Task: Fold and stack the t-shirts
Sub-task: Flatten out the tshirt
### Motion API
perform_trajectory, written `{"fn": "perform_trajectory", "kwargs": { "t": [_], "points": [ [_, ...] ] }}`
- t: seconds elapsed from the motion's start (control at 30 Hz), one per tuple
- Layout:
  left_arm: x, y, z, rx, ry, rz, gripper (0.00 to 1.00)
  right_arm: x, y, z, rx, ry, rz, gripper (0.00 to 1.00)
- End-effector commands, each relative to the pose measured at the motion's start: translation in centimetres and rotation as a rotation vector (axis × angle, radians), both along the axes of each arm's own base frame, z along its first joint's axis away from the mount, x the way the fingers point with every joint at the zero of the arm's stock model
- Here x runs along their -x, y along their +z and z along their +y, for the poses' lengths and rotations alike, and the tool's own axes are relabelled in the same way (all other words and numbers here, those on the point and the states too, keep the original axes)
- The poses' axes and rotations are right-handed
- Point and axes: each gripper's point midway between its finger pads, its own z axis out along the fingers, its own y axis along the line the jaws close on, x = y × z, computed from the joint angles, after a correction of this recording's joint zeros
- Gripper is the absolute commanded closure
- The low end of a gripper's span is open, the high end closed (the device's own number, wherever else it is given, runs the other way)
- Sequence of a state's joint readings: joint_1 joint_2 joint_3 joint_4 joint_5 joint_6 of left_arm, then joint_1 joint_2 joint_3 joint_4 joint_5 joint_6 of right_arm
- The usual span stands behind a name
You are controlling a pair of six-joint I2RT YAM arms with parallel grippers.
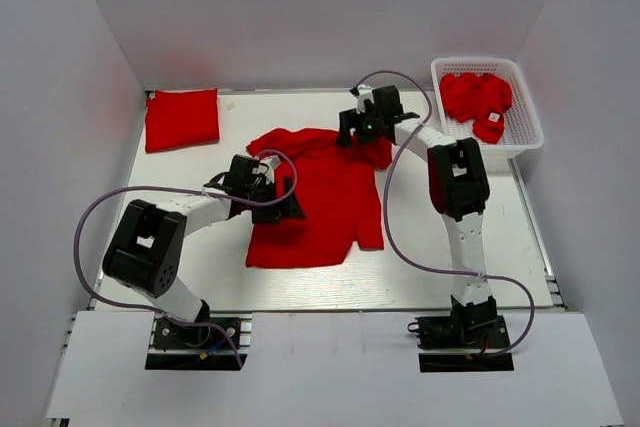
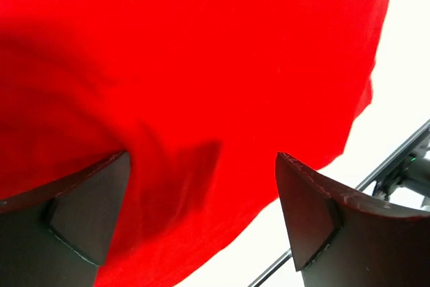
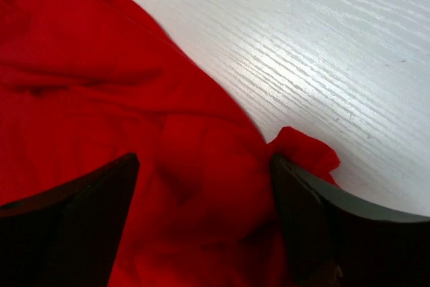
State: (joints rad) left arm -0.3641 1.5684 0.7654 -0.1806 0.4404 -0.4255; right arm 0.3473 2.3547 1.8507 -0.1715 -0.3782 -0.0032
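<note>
My two arms are bolted at the near edge of the white worktop (image 1: 300,287). Just past them, in the middle of the worktop, a red t-shirt (image 1: 325,207) lies spread out. Its hem faces the near edge and its collar end faces the far edge.

My left gripper (image 1: 285,205) sits low over that shirt's left side, about halfway up the body. In the left wrist view the gripper (image 2: 201,159) has its two dark fingers (image 2: 87,213) spread wide apart. Red cloth (image 2: 201,65) fills the gap beneath them and nothing is pinched. The cloth's edge runs off to bare worktop (image 2: 403,65) on the right of that view.

Farther back, my right gripper (image 1: 352,132) is down at the shirt's far right shoulder, by the sleeve. In the right wrist view the gripper (image 3: 205,159) is also released, with its fingers (image 3: 74,220) parted. Rumpled red fabric (image 3: 101,99) lies between and below them, and a small bunched fold pokes out beside the right finger onto bare wood-grain worktop (image 3: 336,45).

At the far left corner a folded red t-shirt (image 1: 182,119) lies flat, well apart from the spread one. At the far right corner stands a white mesh basket (image 1: 524,143). It holds a crumpled heap of more red t-shirts (image 1: 470,95), and a small white tag (image 1: 493,117) shows on one of them.
</note>
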Motion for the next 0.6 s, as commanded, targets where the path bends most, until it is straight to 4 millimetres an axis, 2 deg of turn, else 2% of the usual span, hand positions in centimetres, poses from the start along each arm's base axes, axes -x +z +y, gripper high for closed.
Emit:
{"fn": "perform_trajectory", "kwargs": {
  "t": [0.0,0.03,0.07,0.1,0.13,0.2,0.23,0.27,0.3,0.33,0.37,0.4,0.43,0.47,0.53,0.57],
  "points": [
    [-0.6,-0.2,-1.2,0.04,-0.01,0.021,0.0,1.6,2.2,-0.4,-0.067,-0.042,0.028,0.16],
    [-1.6,-1.8,-0.3,-0.015,0.032,0.06,0.0,4.7,0.7,-2.5,-0.035,-0.112,0.095,0.21],
    [-1.4,-2.0,-0.1,-0.027,0.037,0.068,0.0,3.9,1.0,-2.6,-0.037,-0.124,0.062,0.21],
    [-2.0,-2.5,0.4,-0.05,0.058,0.078,0.0,4.3,2.7,-3.1,-0.037,-0.157,0.032,0.26],
    [-3.5,-2.2,0.4,-0.069,0.076,0.058,0.0,8.3,-1.7,-4.5,-0.003,-0.193,0.158,0.29],
    [-5.3,-3.6,1.4,-0.157,0.13,0.059,0.0,9.3,1.2,-5.3,-0.034,-0.264,0.126,0.31],
    [-7.4,-2.6,0.9,-0.16,0.134,0.019,0.0,13.7,-3.0,-6.9,0.023,-0.288,0.24,0.32],
    [-8.8,-2.5,1.1,-0.185,0.156,-0.001,0.0,14.8,-1.8,-7.4,0.002,-0.329,0.246,0.32],
    [-10.0,-3.5,1.5,-0.216,0.145,-0.004,0.0,15.2,-0.1,-7.4,-0.031,-0.333,0.204,0.32],
    [-12.5,-1.6,0.6,-0.205,0.137,-0.051,0.0,19.7,-3.7,-8.8,0.013,-0.34,0.308,0.32],
    [-14.6,-0.7,0.2,-0.224,0.116,-0.082,0.0,21.8,-1.7,-8.3,-0.044,-0.309,0.298,0.32],
    [-15.6,0.6,-0.1,-0.219,0.109,-0.114,0.0,21.6,-0.3,-8.1,-0.066,-0.307,0.266,0.32],
    [-16.3,1.1,-0.3,-0.22,0.101,-0.13,0.0,24.2,-2.0,-8.7,-0.047,-0.298,0.315,0.32],
    [-16.8,1.8,-0.5,-0.212,0.086,-0.154,0.0,24.3,0.6,-8.4,-0.081,-0.276,0.244,0.29],
    [-16.9,3.4,-0.5,-0.202,0.084,-0.194,0.0,24.2,2.1,-8.8,-0.053,-0.255,0.186,0.24],
    [-16.8,5.7,-0.5,-0.187,0.084,-0.246,0.0,23.6,3.0,-9.2,-0.038,-0.264,0.147,0.19]
  ]
}}
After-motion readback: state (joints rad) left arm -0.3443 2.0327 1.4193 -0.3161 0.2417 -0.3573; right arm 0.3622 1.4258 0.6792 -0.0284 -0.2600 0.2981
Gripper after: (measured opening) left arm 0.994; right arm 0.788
